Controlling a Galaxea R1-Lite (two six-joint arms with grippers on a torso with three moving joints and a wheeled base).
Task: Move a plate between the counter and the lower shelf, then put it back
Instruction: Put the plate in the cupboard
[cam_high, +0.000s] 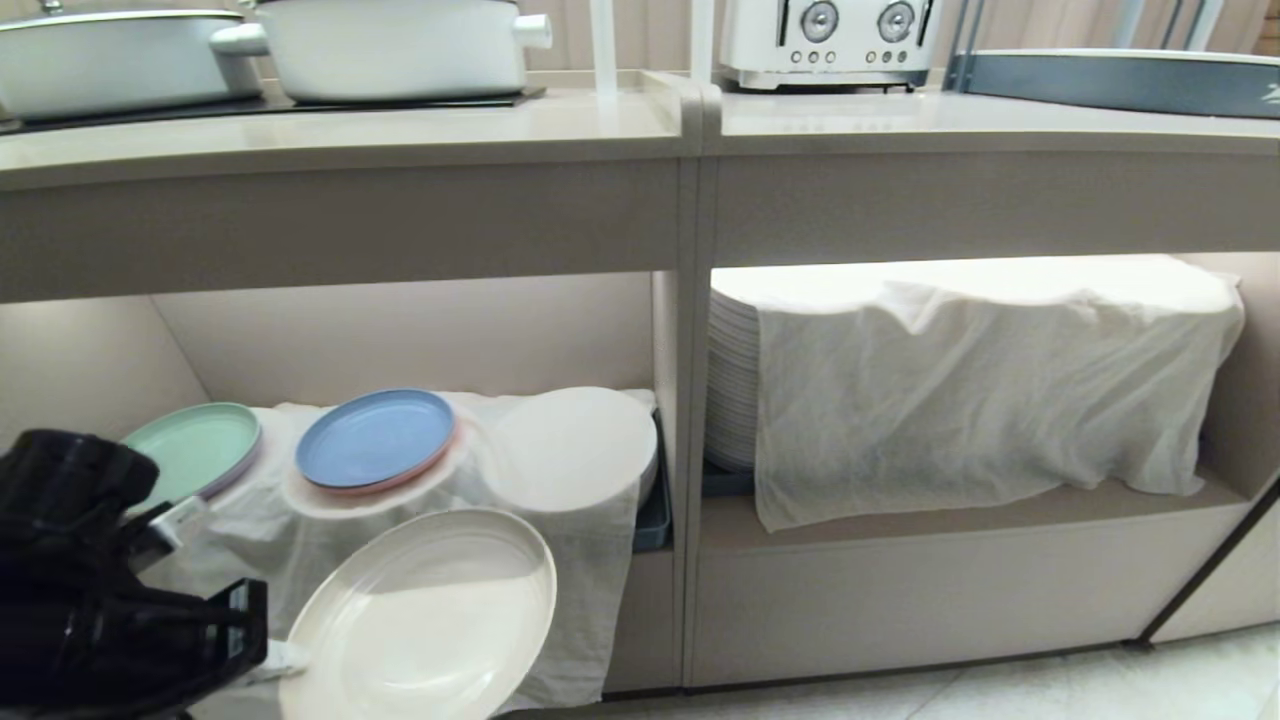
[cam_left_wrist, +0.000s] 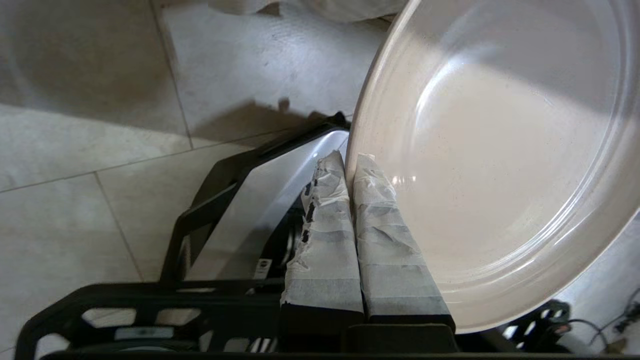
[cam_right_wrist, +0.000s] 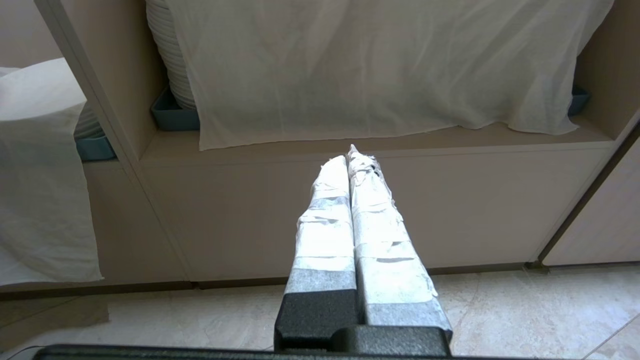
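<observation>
The cream plate (cam_high: 425, 620) (cam_left_wrist: 500, 150) hangs tilted in front of the lower shelf (cam_high: 880, 515), low at the left, over the floor. My left gripper (cam_high: 285, 660) (cam_left_wrist: 348, 162) is shut on the plate's rim, with one taped finger on each face. The counter (cam_high: 400, 130) runs along the top, well above the plate. Outside the head view, my right gripper (cam_right_wrist: 352, 157) is shut and empty, pointing at the front of the right cubby, low near the floor.
A mint-green plate (cam_high: 195, 448) and a blue plate (cam_high: 375, 437) sit on white cloth (cam_high: 570, 480) in the left cubby. More cloth (cam_high: 980, 390) covers plate stacks on the right. White pots (cam_high: 390, 45) and a toaster (cam_high: 830, 40) stand on the counter. Tiled floor (cam_high: 1000, 690) lies below.
</observation>
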